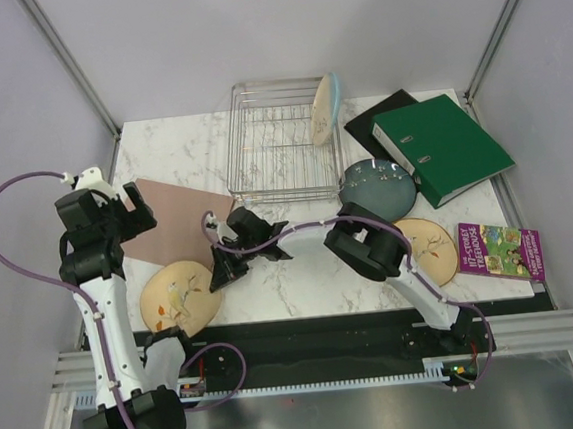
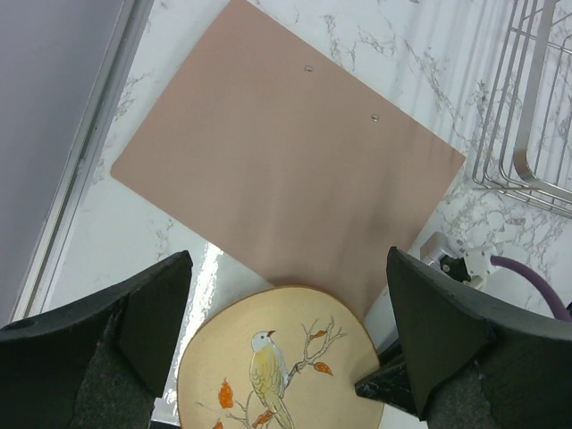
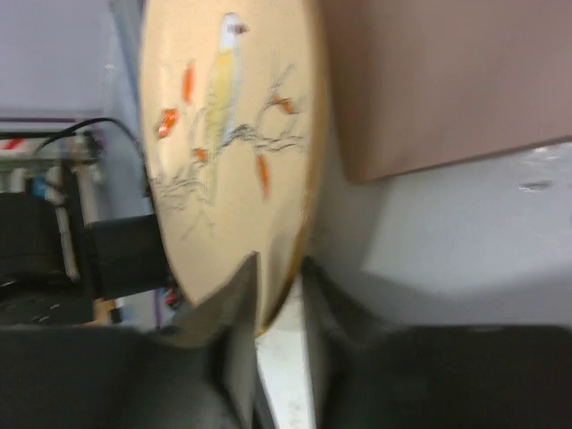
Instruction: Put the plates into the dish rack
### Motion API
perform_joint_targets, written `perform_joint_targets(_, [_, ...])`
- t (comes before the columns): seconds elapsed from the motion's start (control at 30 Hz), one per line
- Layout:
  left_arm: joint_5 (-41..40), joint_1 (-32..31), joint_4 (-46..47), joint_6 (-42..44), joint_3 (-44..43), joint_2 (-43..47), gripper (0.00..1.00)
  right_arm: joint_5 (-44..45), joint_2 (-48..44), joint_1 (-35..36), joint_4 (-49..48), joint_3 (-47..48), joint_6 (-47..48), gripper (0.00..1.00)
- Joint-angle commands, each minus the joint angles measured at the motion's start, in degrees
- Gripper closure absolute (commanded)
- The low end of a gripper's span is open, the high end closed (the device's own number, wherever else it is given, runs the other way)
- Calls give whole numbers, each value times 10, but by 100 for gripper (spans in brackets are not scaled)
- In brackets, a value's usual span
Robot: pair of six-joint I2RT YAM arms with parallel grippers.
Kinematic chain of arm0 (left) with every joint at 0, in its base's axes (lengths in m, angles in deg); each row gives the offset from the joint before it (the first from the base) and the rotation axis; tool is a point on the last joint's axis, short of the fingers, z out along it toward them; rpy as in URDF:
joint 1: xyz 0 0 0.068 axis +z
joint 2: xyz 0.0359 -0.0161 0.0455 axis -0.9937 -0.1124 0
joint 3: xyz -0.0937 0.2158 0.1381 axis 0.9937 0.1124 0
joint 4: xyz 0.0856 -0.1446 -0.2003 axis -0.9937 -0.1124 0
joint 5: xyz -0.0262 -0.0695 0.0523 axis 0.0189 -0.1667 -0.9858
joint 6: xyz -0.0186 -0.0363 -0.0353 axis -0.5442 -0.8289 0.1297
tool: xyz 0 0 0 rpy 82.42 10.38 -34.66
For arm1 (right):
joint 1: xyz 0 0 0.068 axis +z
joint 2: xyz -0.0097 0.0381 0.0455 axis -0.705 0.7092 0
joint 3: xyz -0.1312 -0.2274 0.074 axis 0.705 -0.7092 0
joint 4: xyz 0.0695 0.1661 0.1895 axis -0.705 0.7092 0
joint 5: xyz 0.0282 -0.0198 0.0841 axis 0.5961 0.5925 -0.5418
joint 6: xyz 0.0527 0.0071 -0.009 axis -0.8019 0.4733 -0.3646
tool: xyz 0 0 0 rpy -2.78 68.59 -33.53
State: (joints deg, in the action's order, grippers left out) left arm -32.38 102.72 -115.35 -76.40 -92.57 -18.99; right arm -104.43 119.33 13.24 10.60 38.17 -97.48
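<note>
A cream-yellow bird plate lies at the front left, partly on a brown board. My right gripper reaches across to it and is shut on its right rim, one finger over the face, one under. My left gripper hovers above the board, open and empty, behind the same plate. The dish rack holds the cream and light-blue plate upright at its right side. The slate-blue plate and second bird plate lie to the right.
A green ring binder on a black folder lies at the back right. A purple book lies at the right front edge. The rack's corner shows in the left wrist view.
</note>
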Motion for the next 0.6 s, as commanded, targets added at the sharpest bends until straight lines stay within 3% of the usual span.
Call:
perform_joint_targets(0.0, [1, 4, -8, -21, -20, 12, 3, 60, -31, -10, 48, -21, 43, 97])
perform_joint_targets(0.27, [25, 4, 6, -7, 8, 26, 3, 16, -190, -79, 64, -58, 111, 100])
perform_joint_targets(0.4, [45, 4, 27, 3, 4, 26, 2, -22, -265, -132, 160, -7, 157, 100])
perform_joint_targets(0.5, [120, 4, 38, 17, 0, 19, 1, -49, -303, -175, 193, 9, 145, 100])
perform_joint_targets(0.57, [214, 5, 42, 28, 7, 13, 1, -63, -322, -198, 195, 8, 133, 100])
